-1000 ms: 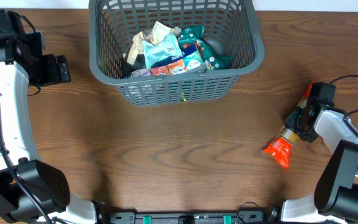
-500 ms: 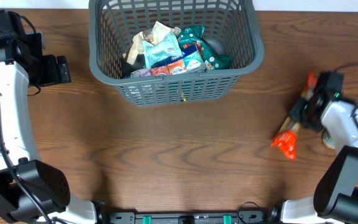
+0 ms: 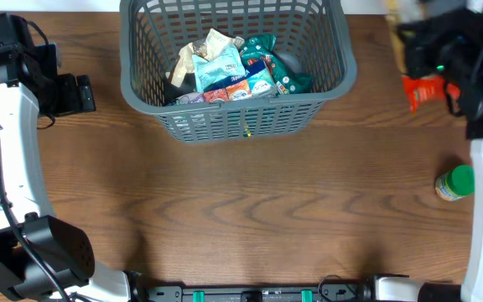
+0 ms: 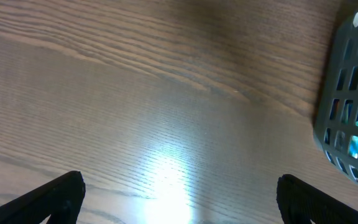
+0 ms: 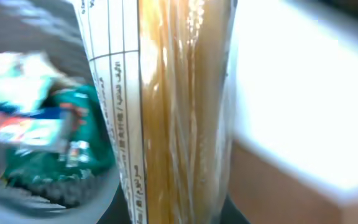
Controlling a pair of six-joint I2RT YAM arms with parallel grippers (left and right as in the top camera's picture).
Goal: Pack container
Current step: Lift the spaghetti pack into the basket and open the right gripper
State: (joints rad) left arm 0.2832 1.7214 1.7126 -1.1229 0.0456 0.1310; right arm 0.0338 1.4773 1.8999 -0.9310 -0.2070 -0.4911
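Observation:
The dark grey lattice basket [image 3: 145, 92] stands at the back middle of the table and holds several snack packets [image 3: 229, 67]. Its side also shows in the left wrist view [image 4: 353, 106]. My right gripper [image 3: 430, 59] is raised to the right of the basket, shut on a clear packet of spaghetti [image 5: 179, 118] with an orange-red end [image 3: 423, 88]. The right wrist view shows the packet upright between the fingers, with the basket's packets [image 5: 48, 143] blurred at left. My left gripper [image 4: 179, 199] is open and empty over bare table, left of the basket.
A small green-lidded jar [image 3: 454, 184] lies on the table at the right, below the right arm. The left arm [image 3: 11, 109] runs down the table's left side. A white wall edge shows at the back right.
My right gripper has lifted the spaghetti packet off the table and carried it back toward the far right corner beside the basket. The jar is now uncovered. The left arm has not moved.

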